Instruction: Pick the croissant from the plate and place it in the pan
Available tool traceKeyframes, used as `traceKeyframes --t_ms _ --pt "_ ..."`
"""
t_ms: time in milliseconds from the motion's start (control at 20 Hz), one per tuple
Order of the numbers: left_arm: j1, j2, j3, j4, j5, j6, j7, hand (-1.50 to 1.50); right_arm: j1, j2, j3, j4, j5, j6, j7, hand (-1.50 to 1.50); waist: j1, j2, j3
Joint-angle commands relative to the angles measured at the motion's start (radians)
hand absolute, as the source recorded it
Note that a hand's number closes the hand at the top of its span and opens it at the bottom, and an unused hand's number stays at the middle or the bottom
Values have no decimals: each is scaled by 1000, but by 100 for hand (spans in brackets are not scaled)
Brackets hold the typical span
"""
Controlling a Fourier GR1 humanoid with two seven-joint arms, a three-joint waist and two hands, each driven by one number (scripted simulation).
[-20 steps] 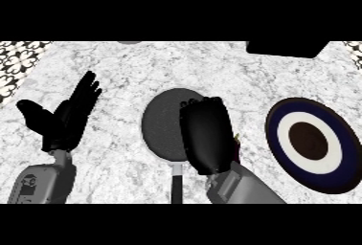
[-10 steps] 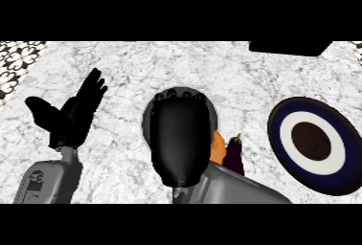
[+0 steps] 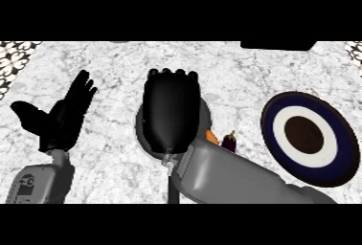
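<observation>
Over the middle of the white marbled counter the black right hand lies back-up across a round grey pan, its long axis running from the lower edge of the head view towards the top. It covers most of the pan's floor, so only slivers of rim show at either side. Whether this hand is holding anything cannot be told. The pan's thin dark handle points straight down the view, just beside the grey right forearm.

The croissant cannot be made out with any certainty, so its place, its long axis and the way it points cannot be told. A small orange sliver peeks out against the right wrist at the pan's right edge, too hidden to name. Just beside it stands a small dark purple thing with a stalk.

Right of that lies a round plate with a dark blue rim, a white ring and a dark brown centre. At the view's left the black left hand rests wide open, fingers up, well apart from the pan. The grey left forearm bears a small round mark, too small to read
</observation>
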Motion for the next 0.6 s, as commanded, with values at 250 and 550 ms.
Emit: traceKeyframes --t_ms 250,550 --pt "40 14 2 -88 3 -2 39 0 77 12 1 241 -54 -342 -39 150 -25 3 2" --pt "11 13 39 -29 29 -12 20 0 37 12 62 456 -165 -523 -125 150 -20 5 2"
